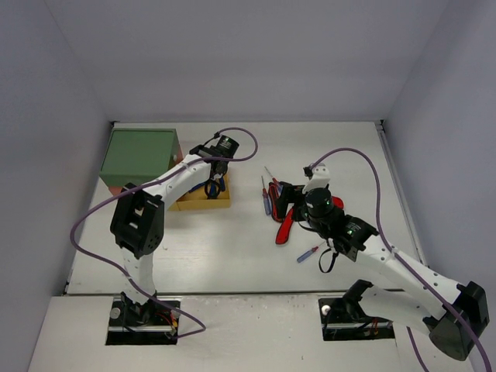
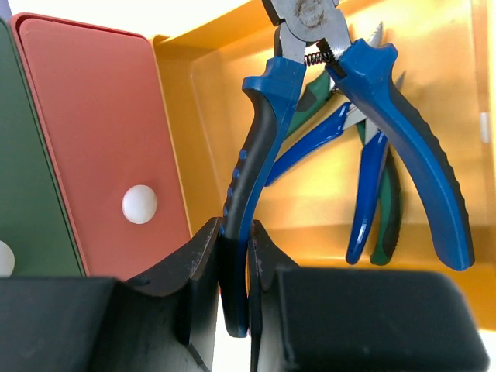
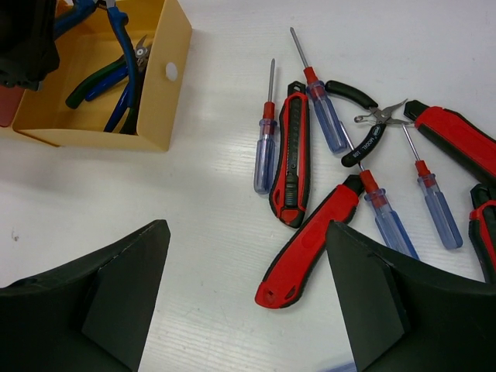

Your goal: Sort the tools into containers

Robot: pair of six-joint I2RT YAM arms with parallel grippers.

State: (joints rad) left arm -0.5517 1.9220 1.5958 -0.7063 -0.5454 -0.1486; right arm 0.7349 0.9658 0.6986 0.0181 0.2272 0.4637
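Over the yellow drawer at left, the left claw pinches blue pliers by one handle (likely to drop them in), while the right claw gapes empty above knives.

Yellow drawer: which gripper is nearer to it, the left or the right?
Left. The left gripper hangs over the yellow drawer, shut on blue pliers. The right gripper, open, is off to the drawer's right, over the loose tools.

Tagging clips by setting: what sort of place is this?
Likely a robot lab test cell: grey walls box in a white table, left arm and right arm are bolted at its near edge, and screwdrivers lie near a yellow drawer.
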